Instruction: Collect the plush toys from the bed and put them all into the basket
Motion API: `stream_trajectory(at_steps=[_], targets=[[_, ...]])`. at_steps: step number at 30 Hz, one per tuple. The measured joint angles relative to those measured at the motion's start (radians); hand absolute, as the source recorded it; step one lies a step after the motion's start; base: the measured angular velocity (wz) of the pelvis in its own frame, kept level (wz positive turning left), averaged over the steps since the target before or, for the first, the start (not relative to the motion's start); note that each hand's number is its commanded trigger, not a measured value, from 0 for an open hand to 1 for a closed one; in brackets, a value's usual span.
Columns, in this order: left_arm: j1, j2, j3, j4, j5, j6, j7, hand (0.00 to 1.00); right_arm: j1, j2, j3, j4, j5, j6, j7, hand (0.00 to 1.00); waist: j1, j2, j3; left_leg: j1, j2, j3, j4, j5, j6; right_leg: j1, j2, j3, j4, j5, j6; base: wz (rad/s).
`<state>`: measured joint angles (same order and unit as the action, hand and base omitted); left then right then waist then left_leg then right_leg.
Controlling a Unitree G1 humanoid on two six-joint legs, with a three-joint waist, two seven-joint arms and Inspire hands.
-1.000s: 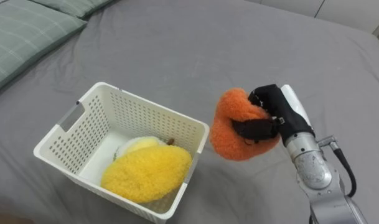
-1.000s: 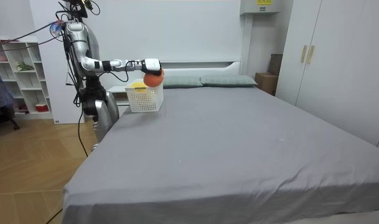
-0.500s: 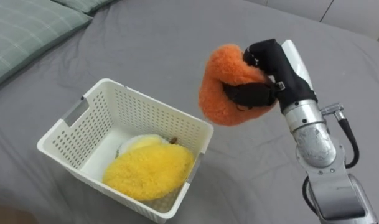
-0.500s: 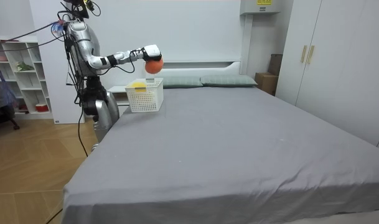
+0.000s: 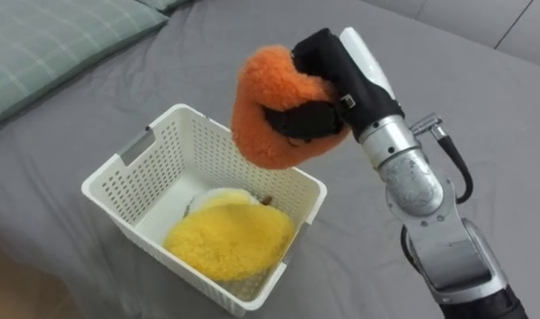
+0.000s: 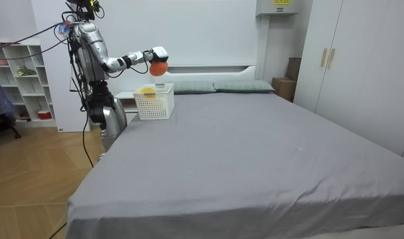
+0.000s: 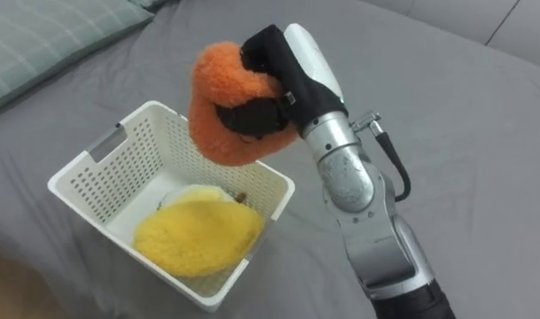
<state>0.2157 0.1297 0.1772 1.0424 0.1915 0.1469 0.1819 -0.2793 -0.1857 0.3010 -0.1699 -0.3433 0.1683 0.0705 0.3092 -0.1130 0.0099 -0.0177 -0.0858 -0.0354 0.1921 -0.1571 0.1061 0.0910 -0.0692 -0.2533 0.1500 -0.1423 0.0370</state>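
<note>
At your far left a green checked pillow (image 5: 39,44) lies on the grey bed (image 5: 190,53). Next to it the white perforated basket (image 5: 128,182) stands on the sheet, and you already have two toys in it: a yellow plush toy (image 5: 225,244) resting against its near right corner and a whitish one behind it, so that part of the job is done. Above the basket's far right rim hangs the orange plush toy (image 5: 265,115), clear of the rim and not touching it. Your right hand (image 5: 336,75) carries it, the black fingers (image 5: 301,120) clenched round the fluff. What's left, as I judge it, is to bring this toy over the opening and let go. In the room view no other toy stands out on the bed, so this may be your last.
</note>
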Motion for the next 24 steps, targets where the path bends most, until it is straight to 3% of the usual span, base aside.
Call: stream_trajectory(at_steps=[1, 2, 3, 13, 15, 24], targets=[[0.001, 0.001, -0.003, 0.0, 0.001, 0.0, 0.001, 0.0, 0.0, 0.0, 0.0, 0.0, 0.0, 0.001, 0.0, 0.56, 0.002, 0.0, 0.0002, -0.004, -0.001, -0.004, 0.004, 0.0, 0.0, 0.0, 0.0, -0.002, 0.001, 0.0, 0.0, 0.13], [0.002, 0.001, -0.004, 0.0, 0.001, 0.0, 0.001, 0.0, -0.001, 0.001, 0.0, 0.0, -0.005, 0.002, 0.0, 0.08, 0.004, -0.001, 0.0011, -0.009, -0.002, -0.01, 0.009, 0.0, 0.0, -0.002, -0.002, -0.01, 0.001, 0.0, 0.0, 0.17], [0.002, 0.001, -0.004, 0.0, 0.001, 0.0, 0.001, 0.0, -0.001, 0.006, 0.002, 0.0, -0.014, 0.005, 0.0, 0.0, 0.004, 0.0, 0.0016, -0.012, -0.005, -0.017, 0.012, 0.0, 0.001, -0.002, -0.003, -0.022, 0.001, 0.0, 0.0, 0.18], [-0.007, 0.004, -0.017, -0.058, 0.001, 0.006, -0.002, 0.0, -0.001, 0.01, 0.042, 0.014, -0.055, 0.008, 0.007, 0.0, 0.022, 0.004, 0.0059, -0.037, -0.015, -0.052, 0.03, 0.001, 0.002, -0.004, -0.01, -0.054, 0.002, -0.001, 0.001, 0.12], [-0.008, 0.005, -0.019, -0.08, 0.001, 0.005, -0.013, 0.0, -0.001, 0.011, 0.042, 0.016, -0.065, 0.008, 0.015, 0.0, 0.026, 0.0, 0.0123, -0.042, -0.016, -0.055, 0.033, 0.001, 0.003, -0.006, -0.01, -0.056, 0.002, 0.0, 0.001, 0.06], [-0.012, 0.006, -0.026, -0.094, 0.001, 0.004, -0.02, 0.0, -0.001, 0.01, 0.031, 0.046, -0.1, 0.022, 0.019, 0.0, 0.023, 0.004, 0.0175, -0.059, -0.027, -0.078, 0.054, 0.002, 0.009, -0.009, -0.02, -0.09, 0.014, -0.001, 0.002, 0.09]])
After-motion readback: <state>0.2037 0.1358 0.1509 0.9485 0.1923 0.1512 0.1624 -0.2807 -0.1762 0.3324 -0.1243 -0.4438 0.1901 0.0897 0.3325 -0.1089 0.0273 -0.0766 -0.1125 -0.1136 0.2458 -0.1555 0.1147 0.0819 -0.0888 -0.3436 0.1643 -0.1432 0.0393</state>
